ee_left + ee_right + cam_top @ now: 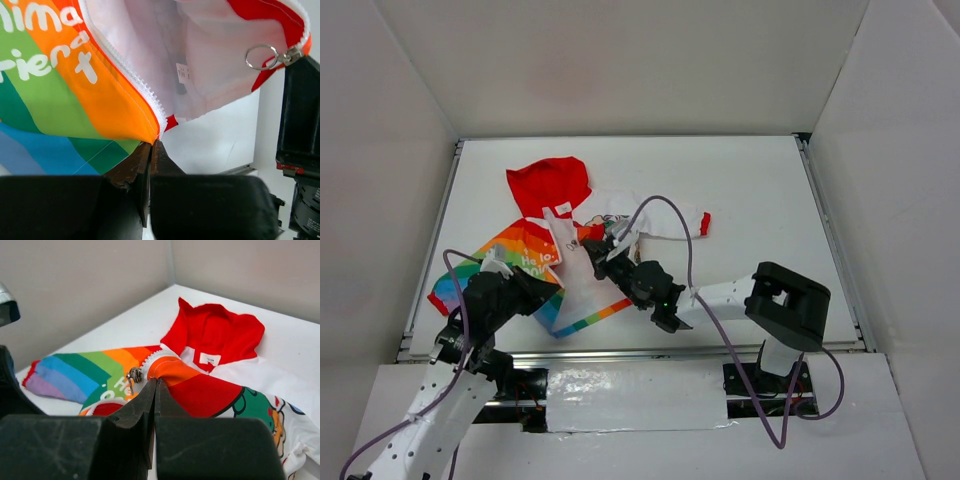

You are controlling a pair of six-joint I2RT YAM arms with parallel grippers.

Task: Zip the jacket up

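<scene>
Seen from above, the one jacket (545,250) lies on the left half of the table (750,190), its single red hood (548,185) toward the far wall. My two claws are both on it: left claw (552,290) at the near rainbow hem, right claw (598,258) mid-front. Only my left wrist camera shows the left fingers pressed together on the orange bottom corner, one ringed zip pull (262,56) up right. Only my right wrist camera shows the right fingers pinching the jacket's edge beside that pull, plus one white label (210,359) in the hood.
</scene>
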